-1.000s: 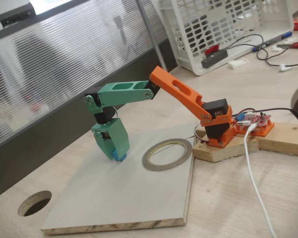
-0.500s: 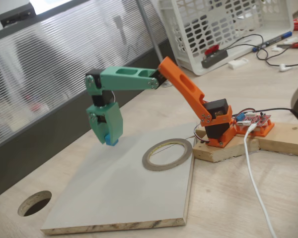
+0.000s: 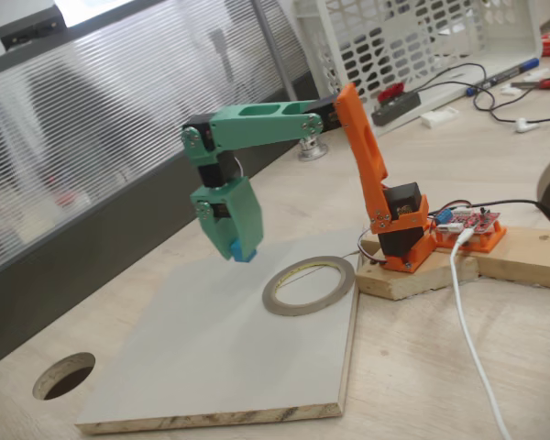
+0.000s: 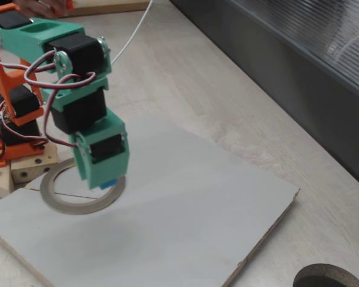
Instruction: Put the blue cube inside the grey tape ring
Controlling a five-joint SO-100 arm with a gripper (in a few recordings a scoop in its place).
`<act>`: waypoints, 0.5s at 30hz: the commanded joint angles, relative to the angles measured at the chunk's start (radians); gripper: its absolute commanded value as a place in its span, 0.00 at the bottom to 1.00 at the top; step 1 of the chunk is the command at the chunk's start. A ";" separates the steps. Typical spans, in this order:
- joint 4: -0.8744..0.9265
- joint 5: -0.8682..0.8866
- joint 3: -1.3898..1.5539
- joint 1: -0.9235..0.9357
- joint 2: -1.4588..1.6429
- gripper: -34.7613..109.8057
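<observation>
While our hand (image 3: 241, 252) is hanging above the grey board (image 3: 192, 367), closed on the blue cube (image 3: 247, 256), we are seeing open board left of it and the grey tape ring (image 3: 309, 285) lying flat just right.

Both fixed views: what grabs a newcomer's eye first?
The green-and-orange arm, rising from a wooden block at the board's edge. Its green claw hangs above the pale board, shut on the blue cube. The grey tape ring lies flat on the board near the arm's base, with nothing inside it.
</observation>
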 commanded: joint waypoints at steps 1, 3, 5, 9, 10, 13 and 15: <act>0.000 0.008 0.163 0.005 0.144 0.31; -0.002 0.008 0.270 0.005 0.202 0.31; -0.002 0.008 0.367 0.003 0.247 0.31; -0.003 0.008 0.472 0.003 0.287 0.31; -0.003 0.008 0.480 0.003 0.291 0.31; -0.003 0.009 0.495 0.003 0.311 0.31; -0.003 0.009 0.517 0.003 0.325 0.31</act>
